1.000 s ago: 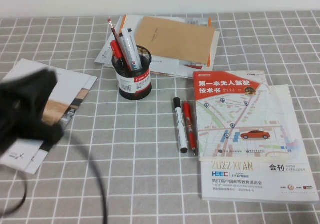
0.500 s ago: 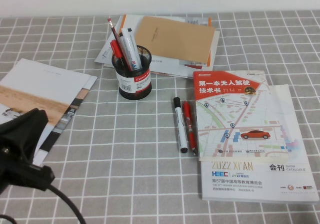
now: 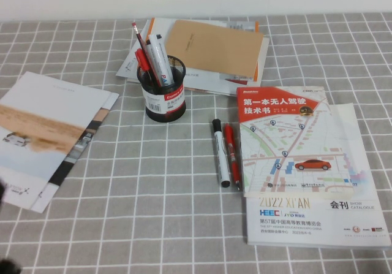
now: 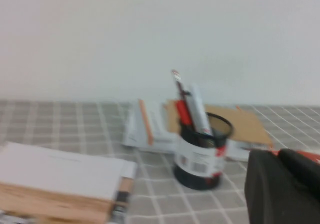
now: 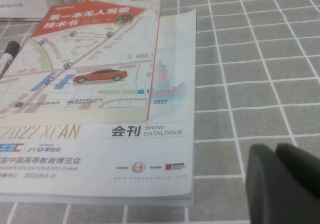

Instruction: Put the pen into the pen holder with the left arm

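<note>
The pen (image 3: 158, 58), a thick white marker, stands tilted inside the pen holder (image 3: 164, 96), a black mesh cup at the table's back left, together with red pens. The left wrist view shows the pen (image 4: 199, 115) and the pen holder (image 4: 200, 154) from a distance. My left gripper (image 4: 277, 156) is shut and holds nothing, well back from the holder. In the high view only a dark sliver of the left arm (image 3: 5, 266) shows at the near left corner. My right gripper (image 5: 276, 149) is shut over bare cloth, beside the catalogue (image 5: 95, 108).
A white marker with black cap (image 3: 220, 152) and a slim red pen (image 3: 231, 156) lie next to the catalogue (image 3: 306, 170). A brochure (image 3: 49, 133) lies at the left. A brown envelope on papers (image 3: 211, 47) sits behind the holder.
The left arm has drawn back toward the near left corner and almost left the high view, uncovering the brochure. Pen and holder have not moved.
</note>
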